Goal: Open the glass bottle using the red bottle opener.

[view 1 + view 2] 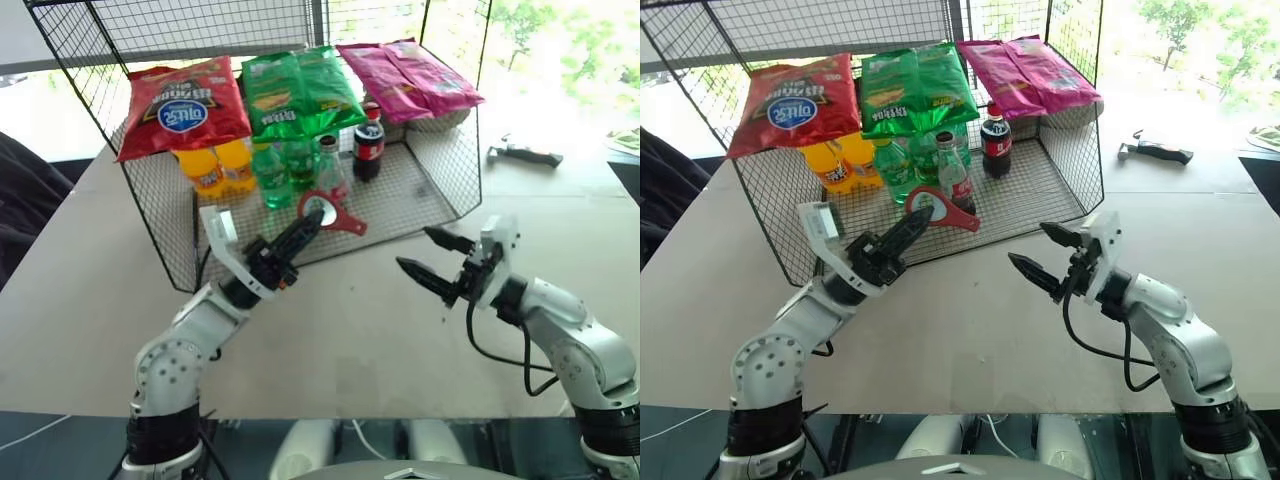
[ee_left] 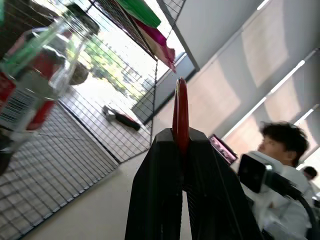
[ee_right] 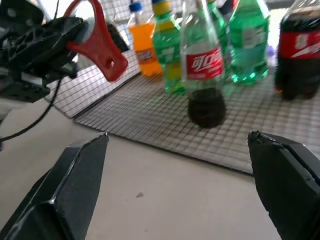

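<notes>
My left gripper [image 1: 303,228] is shut on the red bottle opener [image 1: 332,213], holding it up at the front edge of the wire basket with its ring head close to the fingers. The glass bottle [image 1: 956,178], slim with a red label and dark drink low down, stands upright in the basket just behind the opener. In the right wrist view the glass bottle [image 3: 202,60] stands ahead and the red bottle opener [image 3: 100,42] hangs off to one side. My right gripper [image 1: 413,250] stands open over the table to the right, its fingers pointing toward the opener.
The wire basket [image 1: 440,160] holds red [image 1: 185,105], green [image 1: 295,90] and pink [image 1: 405,78] snack bags, orange bottles [image 1: 215,165], green bottles [image 1: 272,175] and a plastic cola bottle [image 1: 368,145]. A black-handled tool [image 1: 525,153] lies far right. A person [image 2: 281,145] sits beyond.
</notes>
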Controlling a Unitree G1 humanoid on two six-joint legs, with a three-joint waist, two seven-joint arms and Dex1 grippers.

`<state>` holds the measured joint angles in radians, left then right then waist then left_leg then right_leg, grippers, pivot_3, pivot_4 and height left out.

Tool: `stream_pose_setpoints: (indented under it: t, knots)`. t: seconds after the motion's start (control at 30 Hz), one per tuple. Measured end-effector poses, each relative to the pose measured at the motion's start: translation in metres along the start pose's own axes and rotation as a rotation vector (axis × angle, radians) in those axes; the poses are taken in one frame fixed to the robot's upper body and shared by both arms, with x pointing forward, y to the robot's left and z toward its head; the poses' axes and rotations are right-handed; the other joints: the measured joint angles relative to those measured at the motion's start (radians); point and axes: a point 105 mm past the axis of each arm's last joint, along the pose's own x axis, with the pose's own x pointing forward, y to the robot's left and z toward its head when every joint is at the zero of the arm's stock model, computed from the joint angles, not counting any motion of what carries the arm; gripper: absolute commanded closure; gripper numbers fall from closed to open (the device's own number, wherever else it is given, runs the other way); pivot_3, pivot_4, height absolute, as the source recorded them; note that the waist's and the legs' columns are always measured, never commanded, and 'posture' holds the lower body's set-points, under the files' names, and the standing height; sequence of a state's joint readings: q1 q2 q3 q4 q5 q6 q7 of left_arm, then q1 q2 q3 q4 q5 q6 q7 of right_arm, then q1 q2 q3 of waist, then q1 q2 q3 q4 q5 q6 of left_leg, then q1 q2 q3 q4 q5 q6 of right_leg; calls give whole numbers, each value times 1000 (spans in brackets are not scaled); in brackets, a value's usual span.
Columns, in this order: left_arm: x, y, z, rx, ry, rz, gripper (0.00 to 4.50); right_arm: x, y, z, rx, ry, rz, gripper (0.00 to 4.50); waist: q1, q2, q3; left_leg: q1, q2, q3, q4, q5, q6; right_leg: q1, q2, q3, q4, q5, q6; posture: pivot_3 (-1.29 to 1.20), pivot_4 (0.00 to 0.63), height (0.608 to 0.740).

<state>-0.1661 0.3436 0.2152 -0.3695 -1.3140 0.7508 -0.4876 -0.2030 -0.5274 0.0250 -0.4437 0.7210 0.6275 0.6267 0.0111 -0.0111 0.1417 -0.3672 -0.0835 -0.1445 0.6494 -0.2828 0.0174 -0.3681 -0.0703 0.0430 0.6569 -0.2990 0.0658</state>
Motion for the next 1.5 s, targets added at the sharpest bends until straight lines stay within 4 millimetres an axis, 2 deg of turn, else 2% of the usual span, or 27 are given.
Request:
stream_pose_setpoints:
  t: [0.1, 0.27, 0.53, 0.63, 0.67, 0.73, 0.87, 0.9, 0.93, 1.23, 1.37, 1.4, 1.43, 1.47, 1.5]
  knots:
    - [-1, -1, -6, -42, 93, -56, 4403, 5, 5, 6, 65, 89, 83, 0, -3, 0, 0, -1, 0, 0, -1, 0, 0, -1, 0, 0, 0, 0, 0, 0, 150, 740]
    - [-2, -4, -21, -66, 230, -129, 4403, 6, 28, 18, 181, 194, 281, 0, -4, -2, 0, -13, 0, -1, 2, 0, 0, -11, 0, -1, -1, 0, 0, 0, 150, 740]
    - [2, -3, -36, -66, 290, -162, 4403, 8, 56, 15, 286, 254, 412, 0, -3, -2, 0, -14, 0, -1, 2, 0, 0, -11, -1, -1, -3, 0, 0, 0, 150, 740]
    - [5, -3, -39, -72, 294, -172, 4500, 7, 59, 10, 295, 274, 423, 675, -1, -2, 0, -14, 0, -1, 2, 0, 0, -11, -1, -2, -3, 0, 0, 0, 150, 740]
    - [5, -4, -39, -67, 297, -180, 4500, 7, 59, 7, 302, 282, 421, 1393, -1, -2, 0, -14, 0, -1, 2, 0, 0, -11, -1, -1, -2, 0, 0, 0, 150, 740]
    - [4, -5, -40, -63, 303, -196, 4500, 7, 57, 5, 303, 285, 408, 1934, -1, -2, 0, -14, 0, -1, 3, 0, 0, -11, -1, -1, -2, 0, 0, 0, 150, 740]
    - [5, -7, -42, -59, 303, -220, 4500, 7, 51, 3, 300, 296, 377, 3910, -2, -2, 0, -14, 0, -1, 3, 0, 0, -11, -1, -1, -2, 0, 0, 0, 150, 740]
    - [5, -8, -42, -61, 301, -226, 4500, 7, 50, 2, 301, 298, 372, 4250, -1, -2, 0, -14, 0, -1, 3, 0, 0, -11, -1, -1, -2, 0, 0, 0, 150, 740]
    - [5, -9, -41, -60, 297, -236, 4500, 7, 51, 3, 309, 296, 384, 4386, -2, -2, 0, -14, 0, -1, 3, 0, 0, -11, -1, -1, -2, 0, 0, 0, 150, 740]
    - [7, -8, -43, -16, 266, -244, 4500, 6, 49, 2, 291, 307, 374, 4386, -1, -2, 0, -14, 0, -1, 3, 0, 0, -11, -1, -1, -2, 0, 0, 0, 150, 740]
    - [11, 0, -39, 76, 229, -194, 3095, 8, 48, 0, 276, 318, 363, 4500, 0, -3, -1, -14, 0, -1, 3, 0, 0, -11, -1, -2, -2, 0, 0, 0, 150, 740]
    - [10, 4, -39, 102, 231, -168, 2425, 9, 48, -2, 279, 316, 352, 4500, 0, -3, -1, -14, 0, -1, 3, 0, 0, -11, -1, -1, -2, 0, 0, 0, 150, 740]
    - [10, 6, -39, 116, 230, -155, 2137, 10, 47, -3, 282, 317, 347, 4500, 0, -3, -1, -14, 0, -1, 3, 0, 0, -11, -1, -1, -2, 0, 0, 0, 150, 740]
    - [9, 8, -37, 129, 223, -140, 1579, 10, 42, -8, 267, 320, 305, 4500, 0, -3, -1, -14, 0, -1, 3, 0, 0, -11, -1, -1, -2, 0, 0, 0, 150, 740]
    - [8, 9, -37, 131, 221, -136, 1212, 9, 40, -9, 260, 319, 287, 4500, 0, -3, -1, -14, 0, -1, 3, 0, 0, -11, -1, -1, -2, 0, 0, 0, 150, 740]
